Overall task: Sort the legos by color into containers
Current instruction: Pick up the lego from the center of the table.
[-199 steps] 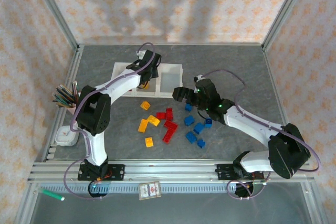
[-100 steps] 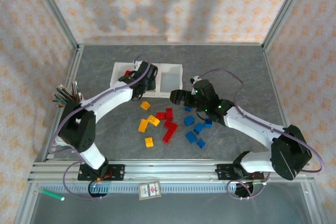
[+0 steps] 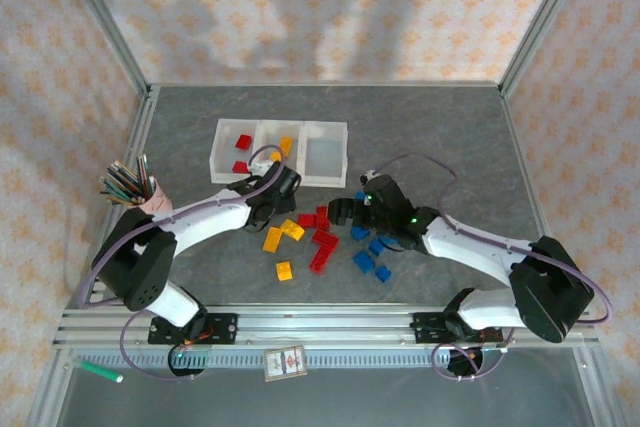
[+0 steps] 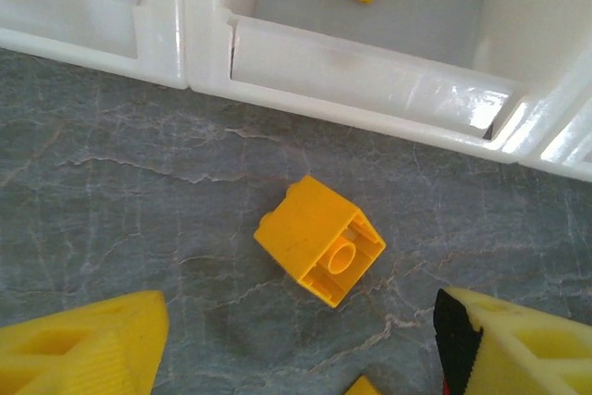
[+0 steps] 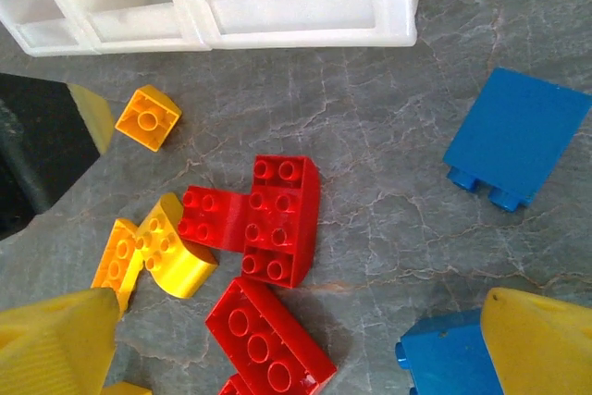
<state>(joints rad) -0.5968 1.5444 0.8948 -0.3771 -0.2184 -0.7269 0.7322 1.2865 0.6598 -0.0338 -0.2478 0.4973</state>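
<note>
Left fingers [image 4: 88, 349]: yellow plastic wedges, spread wide, nothing pinched, low over the surface [image 4: 139, 191].
Yellow cube [image 4: 319, 240]: there it is! A glossy square brick tipped over, with its hollow underside and round tube showing. It lies on the surface between the left fingers and just ahead of them, just short of the tray wall.
Right fingers [image 5: 55, 344]: wide apart too, holding nothing, above the loose pile.
Between the right fingers: red studded bricks [image 5: 268, 205] in an L-shaped clump and a long red brick [image 5: 268, 335]. A curved yellow brick [image 5: 176, 252] sits near one finger, and two blue bricks [image 5: 513, 136] sit over by the other.
Containers [image 3: 318, 182]: a white translucent tray of three joined bins with glossy rounded rims, beyond both pairs of fingers.
Contents: two yellow pieces [image 3: 285, 145] in the middle bin, straight ahead of the left fingers. Two red pieces [image 3: 243, 141] are in the bin ahead and to their left.
Loose legos [image 3: 325, 239]: four yellow, about four red and about six blue.
Surface: grey, veined like stone.
</note>
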